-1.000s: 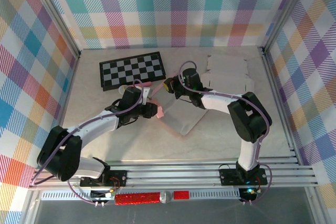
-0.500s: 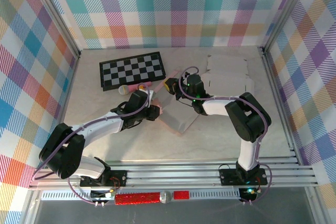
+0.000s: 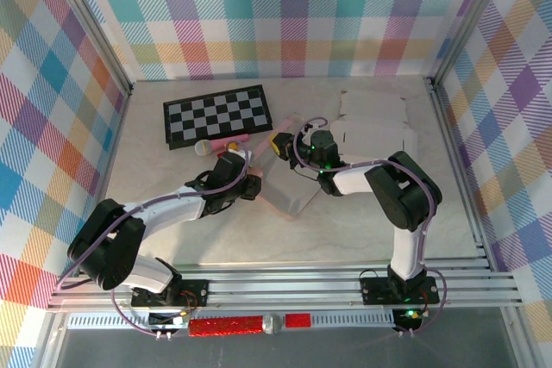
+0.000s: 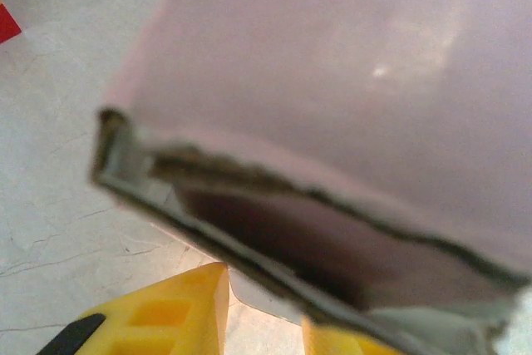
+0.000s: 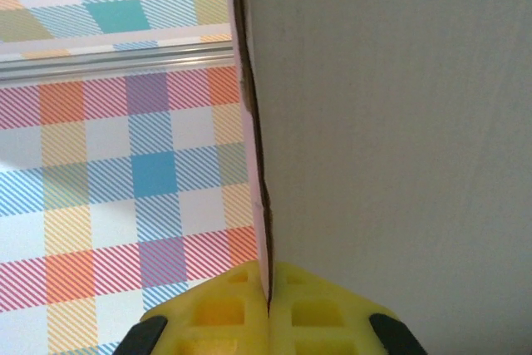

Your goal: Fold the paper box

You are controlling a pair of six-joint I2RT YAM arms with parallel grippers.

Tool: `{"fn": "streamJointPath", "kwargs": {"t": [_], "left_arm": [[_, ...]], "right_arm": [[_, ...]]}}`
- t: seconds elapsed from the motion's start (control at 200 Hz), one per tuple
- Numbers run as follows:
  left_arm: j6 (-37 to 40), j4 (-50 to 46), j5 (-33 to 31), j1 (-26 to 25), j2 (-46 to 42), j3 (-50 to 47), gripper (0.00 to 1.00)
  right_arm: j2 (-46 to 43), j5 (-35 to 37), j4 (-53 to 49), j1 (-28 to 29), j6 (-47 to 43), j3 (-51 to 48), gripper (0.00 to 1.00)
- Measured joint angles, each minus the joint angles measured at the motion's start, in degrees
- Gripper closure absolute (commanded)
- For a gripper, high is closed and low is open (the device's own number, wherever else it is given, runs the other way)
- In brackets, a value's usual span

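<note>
Status: the pale pink, grey-backed cardboard paper box (image 3: 289,189) is mid-table, slanted, between the two arms and just in front of the black-and-white checkered board (image 3: 217,115). At best it is reading as partly folded. From above it is looking raised off the table, with one panel standing up steeply and no closed shape.

The left wrist view is showing one panel doubled over another, with a dark narrow hollow between the layers, so at least one fold is forming. The left gripper (image 3: 247,180) is sitting at the box's left edge. Its yellow fingers (image 4: 166,322) are standing partly apart with that doubled edge across their tips. Cannot tell whether they are actually pinching it.

The right gripper (image 5: 268,315) is working the box's far edge. Its yellow fingers are pressing together on the thin edge of one panel, which is running straight into the seam between them.

Judgement: early-to-middle. Likely remaining: squaring up the walls, tucking the flaps, closing. The white flat cardboard sheets (image 3: 375,122) at the back right are lying untouched.
</note>
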Motion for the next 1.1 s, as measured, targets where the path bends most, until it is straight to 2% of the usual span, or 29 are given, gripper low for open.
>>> {"fn": "streamJointPath", "kwargs": {"t": [0.405,0.64,0.825,1.105], "left_arm": [[-0.94,0.68,-1.22,0.00,0.44,0.00,0.73],[-3.28,0.79,-3.04,0.00,0.44,0.00,0.73],[-5.38,1.38,-4.87,-0.72,1.25,0.07,0.79],[-9.35,1.33,-11.21,-3.45,2.32,1.01,0.88]], "right_arm": [[5.53,-0.66,10.34,0.00,-1.33,0.00,1.00],[5.84,-0.59,12.79,0.00,-2.58,-1.07,1.00],[5.84,-0.59,12.76,0.07,-2.58,-1.07,1.00],[5.86,0.04,12.55,0.07,-2.58,-1.05,1.00]]}}
